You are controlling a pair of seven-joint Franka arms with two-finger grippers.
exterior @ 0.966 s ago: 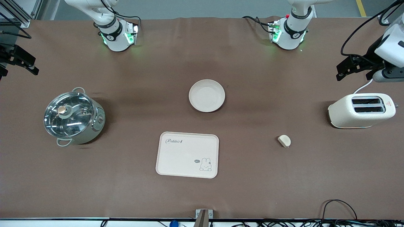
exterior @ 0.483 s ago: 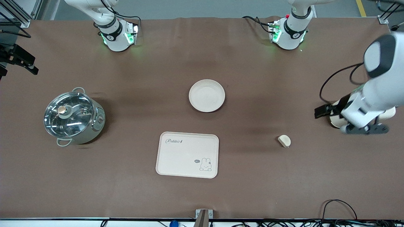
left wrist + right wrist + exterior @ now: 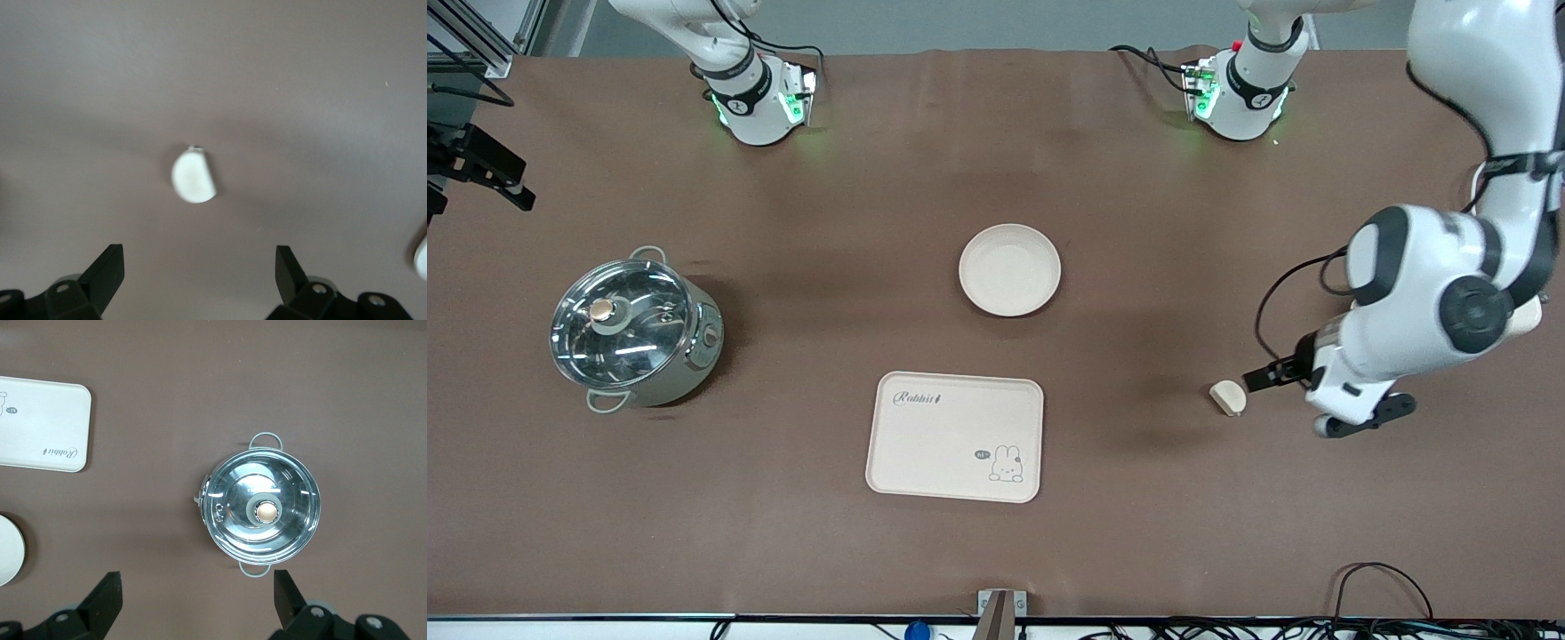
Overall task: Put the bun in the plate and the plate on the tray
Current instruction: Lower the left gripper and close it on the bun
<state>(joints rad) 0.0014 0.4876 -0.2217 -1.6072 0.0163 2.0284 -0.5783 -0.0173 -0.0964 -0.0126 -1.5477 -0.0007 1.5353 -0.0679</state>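
Observation:
The bun [image 3: 1228, 396] lies on the brown table, toward the left arm's end, its flat cut side facing the front camera. My left gripper [image 3: 1272, 375] is still well above the table near it, open and empty. In the left wrist view the bun [image 3: 193, 177] lies ahead of the open left gripper [image 3: 200, 280], not between the fingers. The round plate [image 3: 1009, 269] sits empty mid-table. The Rabbit tray [image 3: 955, 436] lies nearer the front camera than the plate. My right gripper [image 3: 480, 167] waits high at the right arm's end of the table, open [image 3: 198, 600].
A steel pot with a glass lid [image 3: 633, 327] stands toward the right arm's end and shows in the right wrist view [image 3: 263, 513], along with the tray [image 3: 40, 427] and the plate's edge [image 3: 7, 557]. A cream toaster [image 3: 1530, 316] is mostly hidden by the left arm.
My left arm has swung down from high over the toaster to well above the table near the bun. The right arm, bun, plate and tray have not moved.

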